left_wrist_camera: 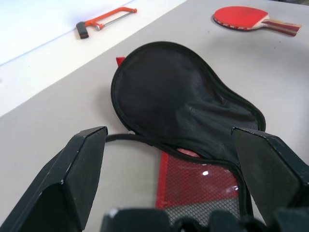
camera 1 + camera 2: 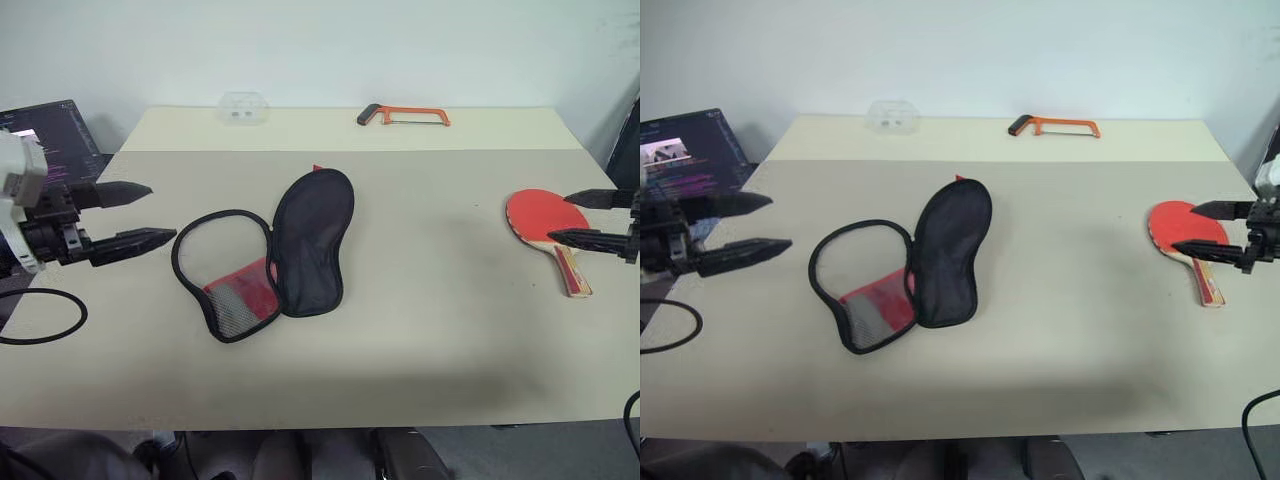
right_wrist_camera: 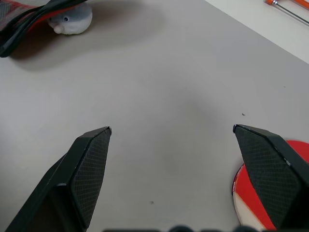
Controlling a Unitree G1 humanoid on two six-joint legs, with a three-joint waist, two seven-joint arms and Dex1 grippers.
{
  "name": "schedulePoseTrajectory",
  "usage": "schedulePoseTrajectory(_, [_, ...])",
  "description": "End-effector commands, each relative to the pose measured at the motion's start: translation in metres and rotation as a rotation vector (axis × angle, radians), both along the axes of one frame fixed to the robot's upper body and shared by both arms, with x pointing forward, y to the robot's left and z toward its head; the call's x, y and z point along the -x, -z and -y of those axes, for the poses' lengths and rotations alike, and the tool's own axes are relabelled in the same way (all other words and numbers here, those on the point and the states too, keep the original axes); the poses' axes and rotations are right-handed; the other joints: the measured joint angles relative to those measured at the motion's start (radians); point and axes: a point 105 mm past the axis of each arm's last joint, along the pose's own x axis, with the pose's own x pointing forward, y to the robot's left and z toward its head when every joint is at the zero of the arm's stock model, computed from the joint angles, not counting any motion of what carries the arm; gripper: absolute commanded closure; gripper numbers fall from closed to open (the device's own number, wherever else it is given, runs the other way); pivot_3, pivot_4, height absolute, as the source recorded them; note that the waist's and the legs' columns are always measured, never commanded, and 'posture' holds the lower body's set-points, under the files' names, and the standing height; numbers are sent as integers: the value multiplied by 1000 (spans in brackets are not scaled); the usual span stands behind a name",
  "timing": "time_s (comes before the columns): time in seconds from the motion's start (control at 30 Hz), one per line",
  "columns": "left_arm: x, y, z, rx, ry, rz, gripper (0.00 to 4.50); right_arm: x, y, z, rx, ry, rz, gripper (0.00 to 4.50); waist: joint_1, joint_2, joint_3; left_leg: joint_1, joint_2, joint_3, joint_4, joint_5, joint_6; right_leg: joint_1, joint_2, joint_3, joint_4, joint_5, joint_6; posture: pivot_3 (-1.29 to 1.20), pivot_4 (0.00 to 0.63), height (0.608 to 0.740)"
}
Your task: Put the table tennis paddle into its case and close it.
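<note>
Its case [image 2: 312, 240] lies unzipped and spread open left of the table's middle, the black half folded out beside the red mesh half [image 2: 240, 295]. The table tennis paddle [image 2: 540, 216] rests red face up near the right edge, its striped handle [image 2: 574, 272] pointing toward me. My left gripper [image 2: 162, 212] hovers open just left of the case, pointing at it; in the left wrist view the case [image 1: 178, 96] lies beyond the fingers [image 1: 72, 179]. My right gripper [image 2: 558, 217] hangs open over the paddle's right side, nothing between its fingers [image 3: 87, 169].
An orange hacksaw [image 2: 404, 116] and a clear plastic box [image 2: 243, 106] lie on the far table. A laptop screen [image 2: 50, 140] stands at the left, with a black cable loop [image 2: 40, 315] on the table's left front.
</note>
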Motion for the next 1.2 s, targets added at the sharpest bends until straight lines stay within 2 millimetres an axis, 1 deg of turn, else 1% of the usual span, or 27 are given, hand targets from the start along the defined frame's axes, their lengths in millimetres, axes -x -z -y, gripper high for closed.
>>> schedulePoseTrajectory(0.03, [3, -14, 2, -25, 2, 55, 0, 1, -15, -6, -5, -20, 59, 43, 0, 0, 0, 0, 0, 0, 0, 0, 0, 0, 0, 0, 0, 0, 0, 0, 150, 740])
schedulePoseTrajectory(0.13, [3, -15, 1, -28, -5, 65, 0, 0, -15, -7, -11, -23, 69, 43, 0, 0, 0, 0, 0, 0, 0, 0, 0, 0, 0, 0, 0, 0, 0, 0, 150, 740])
schedulePoseTrajectory(0.23, [-3, -17, -1, -33, -47, 83, 0, -2, -19, -10, -28, -36, 82, 43, 0, 0, 0, 0, 0, 0, 0, 0, 0, 0, 0, 0, 0, 0, 0, 0, 150, 740])
schedulePoseTrajectory(0.3, [-10, -11, -1, -34, -71, 88, 0, -3, -17, -13, -30, -45, 83, 43, 0, 0, 0, 0, 0, 0, 0, 0, 0, 0, 0, 0, 0, 0, 0, 0, 150, 740])
schedulePoseTrajectory(0.4, [-25, 1, -5, -33, -149, 88, 0, -2, -14, -19, -38, -65, 85, 43, 1, 0, 0, 0, 0, 0, 0, 0, 0, 1, 0, 0, 0, 0, 0, 0, 150, 740])
schedulePoseTrajectory(0.43, [-30, 6, -7, -28, -183, 81, 0, -1, -14, -21, -45, -73, 87, 43, 1, 0, 0, 0, 0, 0, 0, 0, 0, 0, 0, 0, 0, 0, 0, 0, 150, 740])
schedulePoseTrajectory(0.53, [-51, 33, -17, -9, -365, 23, 0, -1, -13, -27, -55, -89, 95, 43, 2, 0, 0, 0, 0, 0, 0, 0, 0, 0, 0, 0, 0, 0, 0, 0, 150, 740])
schedulePoseTrajectory(0.6, [-56, 52, -25, 47, -486, -26, 0, -2, -10, -31, -61, -94, 96, 43, 1, 0, 0, 0, 0, 0, 0, 0, 0, 0, 0, 0, 0, 0, 0, 0, 150, 740])
schedulePoseTrajectory(0.67, [-55, 64, -29, 103, -575, -62, 0, -1, -8, -32, -70, -94, 93, 43, 1, 0, 0, -1, 0, 0, 1, 0, 0, 0, 0, 0, 0, 0, 0, 0, 150, 740])
schedulePoseTrajectory(0.8, [-48, 91, -38, 132, -757, -137, 0, 0, -2, -36, -71, -98, 77, 43, 2, -1, 0, -2, 1, -1, 1, 0, 0, 0, -1, 0, 0, 0, 0, 0, 150, 740])
schedulePoseTrajectory(0.83, [-46, 95, -39, 128, -787, -144, 0, -1, 0, -35, -67, -92, 73, 43, 2, -1, 0, -2, 1, -2, 1, 0, 0, 0, -1, 0, 0, 0, 0, 0, 150, 740])
schedulePoseTrajectory(0.9, [-41, 104, -47, 158, -872, -172, 0, 0, 2, -39, -59, -103, 62, 43, 3, -1, 0, -2, 1, -3, 1, 0, 0, 0, -1, -1, 0, 0, 0, 0, 150, 740])
schedulePoseTrajectory(0.97, [-40, 115, -39, 180, -876, -206, 0, 1, 0, -42, -57, -118, 57, 43, 4, -1, 0, -2, 0, -3, 1, 0, 0, 1, -2, -1, 0, 0, 0, 0, 150, 740])
schedulePoseTrajectory(1.07, [-45, 129, -22, 204, -858, -246, 0, -1, -2, -42, -49, -112, 63, 43, 7, -2, -1, -1, 0, -4, 2, 0, 0, 2, -2, -1, 0, 0, 0, 0, 150, 740])
schedulePoseTrajectory(1.13, [-48, 133, -16, 222, -863, -260, 0, -2, -4, -41, -49, -111, 64, 43, 10, -2, -1, -1, -1, -4, 2, 0, 0, 3, -2, -1, 0, 0, 0, 0, 150, 740])
schedulePoseTrajectory(1.2, [-51, 142, -10, 232, -885, -284, 0, -3, -5, -44, -46, -122, 64, 43, 10, -2, -1, -1, -1, -4, 2, 0, -1, 3, -2, -1, 0, 0, 0, 0, 150, 740])
